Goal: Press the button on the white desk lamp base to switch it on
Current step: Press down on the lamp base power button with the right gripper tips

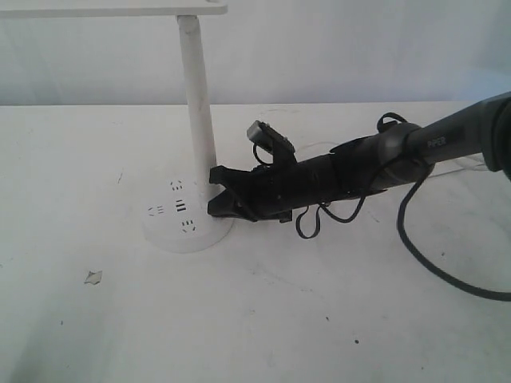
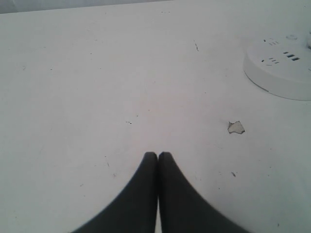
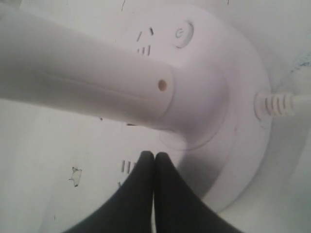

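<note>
The white desk lamp base [image 1: 172,233] is a flat round disc left of centre on the table, with its slim stem [image 1: 197,96] rising from it. My right gripper [image 1: 214,195] reaches in from the right and is shut, with its tips [image 3: 154,154] at the base top beside the foot of the stem. The button [image 3: 183,34] is a small round disc with a power mark. It lies on the far side of the stem [image 3: 87,77] from my fingertips, apart from them. My left gripper [image 2: 158,154] is shut over bare table, with the base [image 2: 272,80] and the button [image 2: 291,37] far off.
The lamp's power cord [image 3: 277,104] leaves the base rim. A black cable [image 1: 435,255] loops from the right arm over the table. A small chip of debris [image 1: 93,277] lies in front of the base. The lamp head [image 1: 120,8] spans the top left.
</note>
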`<state>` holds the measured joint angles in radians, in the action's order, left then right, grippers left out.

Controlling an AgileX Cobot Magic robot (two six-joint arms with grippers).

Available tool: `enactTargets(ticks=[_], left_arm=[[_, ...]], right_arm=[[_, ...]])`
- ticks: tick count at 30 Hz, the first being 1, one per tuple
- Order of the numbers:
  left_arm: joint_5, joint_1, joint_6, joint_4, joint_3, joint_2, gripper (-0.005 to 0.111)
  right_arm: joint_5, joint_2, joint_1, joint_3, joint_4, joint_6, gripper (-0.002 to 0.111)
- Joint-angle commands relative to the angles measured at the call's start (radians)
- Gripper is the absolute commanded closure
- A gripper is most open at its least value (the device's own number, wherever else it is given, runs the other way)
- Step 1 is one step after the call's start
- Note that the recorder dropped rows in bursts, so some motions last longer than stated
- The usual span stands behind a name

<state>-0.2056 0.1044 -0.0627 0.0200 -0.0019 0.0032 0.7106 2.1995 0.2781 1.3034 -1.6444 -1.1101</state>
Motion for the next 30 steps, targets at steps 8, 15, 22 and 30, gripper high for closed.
enactTargets(ticks=[8,15,22,30], left_arm=[[0.002,-0.008,0.000,-0.004,0.002,-0.003,0.107],[0.002,-0.008,0.000,-0.004,0.002,-0.003,0.107],[0.002,-0.008,0.000,-0.004,0.002,-0.003,0.107],[0.002,-0.008,0.000,-0.004,0.002,-0.003,0.107]], right_arm=[[-0.008,0.026,0.000,0.001,0.055,0.001,0.108],[-0.021,0.026,0.000,0.001,0.076,0.038,0.108],[-0.048,0.026,0.000,0.001,0.112,0.040,0.108],[0.023,0.007,0.000,0.004,-0.019,0.031,0.108]])
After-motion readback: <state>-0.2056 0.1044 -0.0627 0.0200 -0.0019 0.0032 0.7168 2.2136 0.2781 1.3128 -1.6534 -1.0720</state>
